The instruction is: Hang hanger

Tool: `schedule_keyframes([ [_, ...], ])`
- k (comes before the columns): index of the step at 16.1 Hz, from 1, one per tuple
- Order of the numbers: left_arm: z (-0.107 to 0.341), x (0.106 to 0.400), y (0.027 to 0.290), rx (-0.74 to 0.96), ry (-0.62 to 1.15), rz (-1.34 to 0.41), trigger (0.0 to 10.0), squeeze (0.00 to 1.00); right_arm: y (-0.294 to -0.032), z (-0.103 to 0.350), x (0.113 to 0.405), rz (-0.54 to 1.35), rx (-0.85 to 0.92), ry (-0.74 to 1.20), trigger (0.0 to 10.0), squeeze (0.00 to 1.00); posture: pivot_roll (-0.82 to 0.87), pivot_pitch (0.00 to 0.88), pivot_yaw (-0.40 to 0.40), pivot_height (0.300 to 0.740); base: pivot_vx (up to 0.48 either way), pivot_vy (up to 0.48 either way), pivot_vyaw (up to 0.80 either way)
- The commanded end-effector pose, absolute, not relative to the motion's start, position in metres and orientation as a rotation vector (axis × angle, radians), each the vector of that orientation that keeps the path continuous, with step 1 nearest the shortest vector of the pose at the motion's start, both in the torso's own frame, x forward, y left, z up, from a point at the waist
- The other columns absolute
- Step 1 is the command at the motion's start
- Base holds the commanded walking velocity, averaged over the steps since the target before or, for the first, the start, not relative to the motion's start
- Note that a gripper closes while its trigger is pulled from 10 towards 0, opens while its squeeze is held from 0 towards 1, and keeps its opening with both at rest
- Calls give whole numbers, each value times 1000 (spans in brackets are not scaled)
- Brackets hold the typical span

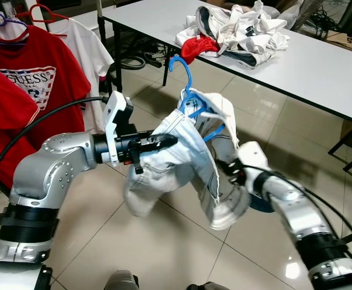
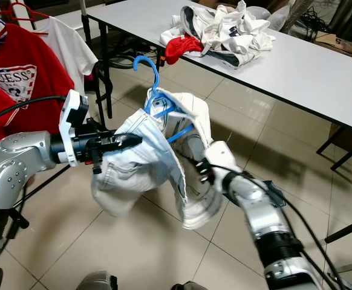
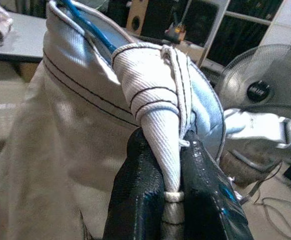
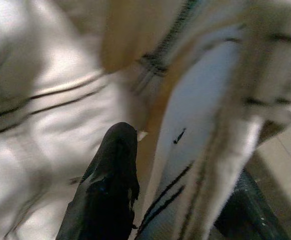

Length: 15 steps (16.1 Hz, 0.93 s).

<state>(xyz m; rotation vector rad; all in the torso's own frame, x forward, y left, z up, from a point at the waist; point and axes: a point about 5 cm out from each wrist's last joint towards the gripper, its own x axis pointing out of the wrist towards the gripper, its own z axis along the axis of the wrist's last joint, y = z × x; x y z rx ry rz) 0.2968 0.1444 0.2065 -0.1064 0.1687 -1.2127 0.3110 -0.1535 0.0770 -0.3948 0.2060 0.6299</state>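
L gripper (image 3: 171,200) fingers pinched tight on a fold of the white garment (image 1: 182,163), blue hanger (image 1: 191,99) poking out just above them. R gripper (image 1: 227,171) fingers straddle the other side's cloth, not gripping it afaict.

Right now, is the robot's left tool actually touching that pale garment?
Touching. The left wrist view shows the left tool with a bunched fold of the pale garment pinched between its black fingers.
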Motion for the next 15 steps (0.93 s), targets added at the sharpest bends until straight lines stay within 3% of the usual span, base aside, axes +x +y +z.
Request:
schedule_keyframes([
  [1,242,297,147,-98,-12,-1239,0,0,-161,66,308,631,-436,257,0,0,87,10,-100,740,0,0,0],
  [2,242,297,149,-91,-9,-1235,0,0,-162,66,308,620,-423,254,0,0,86,9,-99,740,0,0,0],
  [3,240,299,153,-61,8,-1211,0,0,-167,70,311,586,-396,226,10000,8,85,9,-97,740,0,0,0],
  [4,237,300,154,-42,21,-1201,0,0,-169,74,312,589,-367,211,10000,408,85,9,-97,740,0,0,0],
  [5,233,300,154,11,43,-1196,0,0,-170,79,312,606,-350,185,10000,1000,85,9,-97,740,0,0,0],
  [10,213,309,163,294,106,-1089,0,0,-188,109,302,763,-311,59,10000,1000,83,2,-98,740,0,0,0],
  [15,217,321,166,320,33,-1007,0,0,-201,108,285,824,-346,69,10000,1000,72,0,-91,740,0,0,0],
])
